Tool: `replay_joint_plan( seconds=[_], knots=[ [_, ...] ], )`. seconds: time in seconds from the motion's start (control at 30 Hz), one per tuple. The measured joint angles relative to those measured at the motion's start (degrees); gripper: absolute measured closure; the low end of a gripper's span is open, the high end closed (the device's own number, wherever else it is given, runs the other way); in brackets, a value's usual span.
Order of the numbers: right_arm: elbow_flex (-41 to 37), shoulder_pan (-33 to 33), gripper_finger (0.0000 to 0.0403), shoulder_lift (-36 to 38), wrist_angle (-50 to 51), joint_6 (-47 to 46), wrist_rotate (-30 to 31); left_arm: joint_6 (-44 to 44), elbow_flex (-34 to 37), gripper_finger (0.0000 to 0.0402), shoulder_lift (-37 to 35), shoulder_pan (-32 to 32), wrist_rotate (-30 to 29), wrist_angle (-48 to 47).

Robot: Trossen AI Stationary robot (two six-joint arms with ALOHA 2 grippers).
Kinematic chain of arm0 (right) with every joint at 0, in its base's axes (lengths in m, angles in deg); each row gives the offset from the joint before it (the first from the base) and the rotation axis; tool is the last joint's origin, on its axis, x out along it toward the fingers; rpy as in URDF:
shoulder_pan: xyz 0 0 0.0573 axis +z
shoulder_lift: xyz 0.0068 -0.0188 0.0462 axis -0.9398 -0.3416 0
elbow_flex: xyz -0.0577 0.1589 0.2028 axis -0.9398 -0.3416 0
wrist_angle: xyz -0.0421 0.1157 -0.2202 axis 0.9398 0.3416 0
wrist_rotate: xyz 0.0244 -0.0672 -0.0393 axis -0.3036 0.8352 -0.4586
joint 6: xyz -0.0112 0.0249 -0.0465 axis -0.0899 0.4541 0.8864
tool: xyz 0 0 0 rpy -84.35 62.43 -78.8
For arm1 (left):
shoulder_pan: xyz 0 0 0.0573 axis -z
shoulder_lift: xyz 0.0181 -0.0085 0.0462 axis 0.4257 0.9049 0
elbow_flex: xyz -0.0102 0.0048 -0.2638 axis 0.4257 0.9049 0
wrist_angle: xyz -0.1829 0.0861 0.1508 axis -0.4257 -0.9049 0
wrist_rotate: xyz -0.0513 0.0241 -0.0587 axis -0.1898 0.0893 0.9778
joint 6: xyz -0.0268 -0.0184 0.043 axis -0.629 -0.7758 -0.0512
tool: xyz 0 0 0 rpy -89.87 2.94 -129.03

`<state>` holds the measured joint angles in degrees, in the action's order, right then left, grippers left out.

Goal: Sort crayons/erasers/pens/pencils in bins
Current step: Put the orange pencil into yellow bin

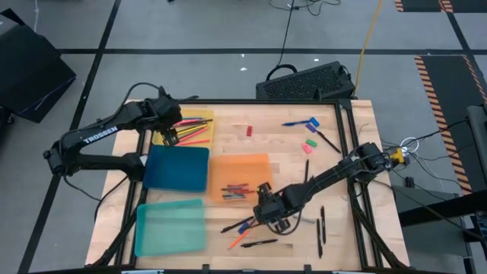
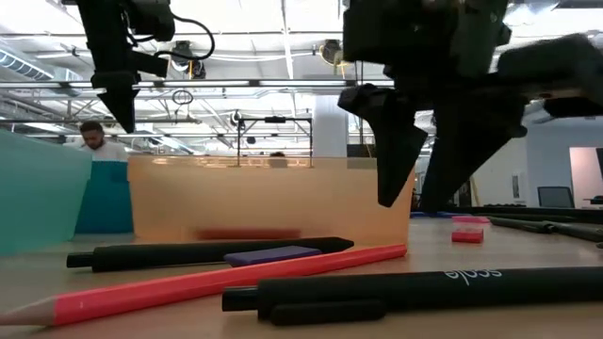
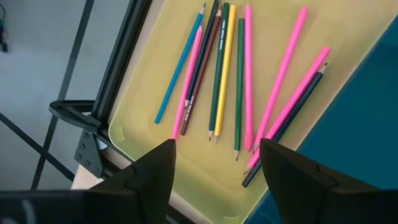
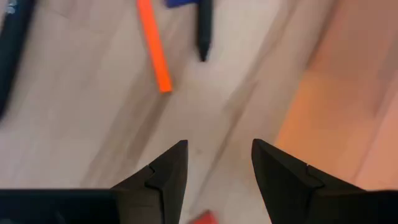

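Two dark, jointed robot arms, the left arm (image 1: 99,138) lettered "TROSSEN" in white. The right arm (image 1: 335,176) carries yellow fittings and pale cables near its base.

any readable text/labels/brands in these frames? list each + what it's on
"TROSSEN": white lettering along the left arm, high view.
"scale", as best it reads: pale print on the barrel of the black pen nearest the low camera; blurred, so the reading is uncertain.
Nothing else is legible: the pencils in the yellow bin show no print that can be read, nor do the other bins or the table.
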<state>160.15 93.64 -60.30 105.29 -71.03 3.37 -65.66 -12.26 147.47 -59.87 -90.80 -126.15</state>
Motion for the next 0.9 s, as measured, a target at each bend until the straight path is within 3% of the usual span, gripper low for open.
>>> replay_joint_plan(
  seconds=[0.23,0.43,0.9],
  knots=[
    [0.00,0.39,0.0234,0.39,-7.11,5.32,-7.67,-0.93,0.00,0.0174,0.00,0.00,1.82,-0.08],
    [0.00,0.99,0.0234,-1.75,-13.43,5.76,-7.58,-2.05,0.00,0.0174,-0.07,0.04,3.11,-0.17],
    [-1.62,1.24,0.0246,-5.55,-17.11,5.58,-9.13,-0.99,0.00,0.0174,-0.09,0.31,3.11,0.07]
  ],
)
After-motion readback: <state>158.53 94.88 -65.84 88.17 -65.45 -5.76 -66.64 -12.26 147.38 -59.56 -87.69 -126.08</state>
